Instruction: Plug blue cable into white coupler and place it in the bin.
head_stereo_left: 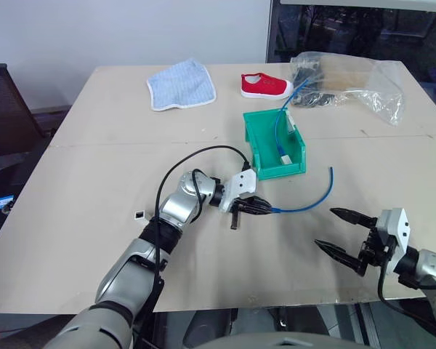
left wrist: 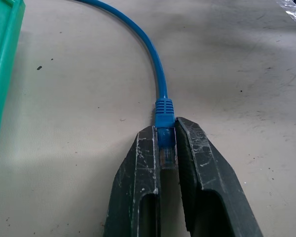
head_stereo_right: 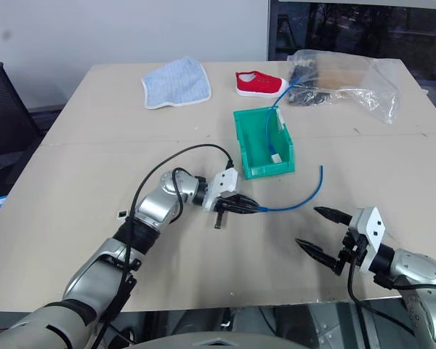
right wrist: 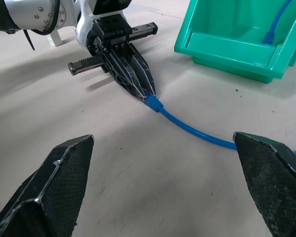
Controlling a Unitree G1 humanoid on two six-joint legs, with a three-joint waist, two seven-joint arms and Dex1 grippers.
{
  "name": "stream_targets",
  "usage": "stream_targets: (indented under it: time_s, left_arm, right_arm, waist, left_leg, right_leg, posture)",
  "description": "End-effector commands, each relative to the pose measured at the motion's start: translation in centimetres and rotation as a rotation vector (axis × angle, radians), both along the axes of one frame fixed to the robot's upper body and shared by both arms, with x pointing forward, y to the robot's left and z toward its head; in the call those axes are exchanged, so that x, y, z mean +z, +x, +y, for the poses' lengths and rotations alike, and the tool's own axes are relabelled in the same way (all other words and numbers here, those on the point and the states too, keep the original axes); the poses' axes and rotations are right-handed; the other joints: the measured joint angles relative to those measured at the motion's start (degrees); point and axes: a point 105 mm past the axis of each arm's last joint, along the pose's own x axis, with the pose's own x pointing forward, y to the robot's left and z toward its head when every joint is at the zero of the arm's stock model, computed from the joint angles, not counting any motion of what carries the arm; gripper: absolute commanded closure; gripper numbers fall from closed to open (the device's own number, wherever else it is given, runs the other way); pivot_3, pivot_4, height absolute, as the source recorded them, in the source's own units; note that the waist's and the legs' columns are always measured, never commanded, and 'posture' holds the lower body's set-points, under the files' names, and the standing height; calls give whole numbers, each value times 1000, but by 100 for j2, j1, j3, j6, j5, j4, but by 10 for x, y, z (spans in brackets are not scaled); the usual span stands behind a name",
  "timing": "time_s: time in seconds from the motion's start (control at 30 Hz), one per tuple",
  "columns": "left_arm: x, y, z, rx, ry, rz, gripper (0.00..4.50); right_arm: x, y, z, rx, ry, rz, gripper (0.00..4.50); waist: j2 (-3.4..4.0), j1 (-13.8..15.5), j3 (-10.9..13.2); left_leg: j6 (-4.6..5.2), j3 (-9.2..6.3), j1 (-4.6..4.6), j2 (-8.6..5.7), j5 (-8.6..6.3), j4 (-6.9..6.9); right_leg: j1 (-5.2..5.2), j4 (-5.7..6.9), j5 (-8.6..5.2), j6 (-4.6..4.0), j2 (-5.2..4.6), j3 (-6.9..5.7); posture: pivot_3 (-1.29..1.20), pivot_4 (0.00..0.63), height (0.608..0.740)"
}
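- The left hand [head_stereo_left: 265, 209] is clamped on the plug end of the blue cable [head_stereo_left: 316, 196], which curves away to the right on the surface [head_stereo_left: 94, 182].
- The right hand [head_stereo_left: 340, 233], fingers wide apart and empty, waits near the front right edge.
- The bin [head_stereo_left: 256, 142] stands just beyond the left hand, already holding another blue cord.
- A small white piece with a dark opening [head_stereo_left: 139, 214], probably the white coupler, lies far left of the cable.
- Judged step: cable grasped; next, bring cable to the right hand, which closes to take it.
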Motion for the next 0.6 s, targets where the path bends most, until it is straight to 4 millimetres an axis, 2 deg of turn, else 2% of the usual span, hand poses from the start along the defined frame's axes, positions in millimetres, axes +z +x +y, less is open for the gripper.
stream_targets:
  time_s: [0.03, 0.17, 0.27, 0.43, 0.6]
  left_arm:
    - [6, -1, 0, 6, -30, 23, 4384]
    - [42, -4, -14, 55, -254, 222, 4384]
    - [60, -17, -17, 20, -341, 383, 4384]
    - [81, -33, -14, -37, -411, 566, 4384]
    - [99, -31, -12, -28, -495, 640, 4384]
  right_arm:
    - [9, -4, 3, 18, 9, -18, 0]
    - [6, -17, 19, 19, 212, 199, 0]
    - [13, -14, 33, 17, 366, 260, 0]
    - [33, 3, 49, 12, 523, 238, 0]
    - [60, 19, 60, 34, 659, 193, 0]
  waist:
    - [0, -1, 0]
    - [-1, 2, 0]
    - [0, -15, 0]
    - [2, -45, -1]
    - [2, -45, -1]
  left_leg:
    - [0, 0, 0, 0, 0, 0]
    - [1, -3, -1, 1, -1, 0]
    - [2, -11, -4, 1, -1, 3]
    - [3, -7, 5, 2, -2, 4]
    - [-3, -8, 7, 2, 1, 5]
  right_leg:
    - [0, 0, 0, 0, 0, 0]
    - [-1, 3, 0, 0, 0, 0]
    - [-1, 5, 0, 0, -3, -4]
    - [-1, 18, 0, -1, -3, 1]
    - [-2, 26, 0, -1, -2, 1]
  posture:
    - [0, 150, 740]
    - [0, 150, 740]
    - [0, 150, 740]
    - [0, 150, 740]
    - [0, 150, 740]
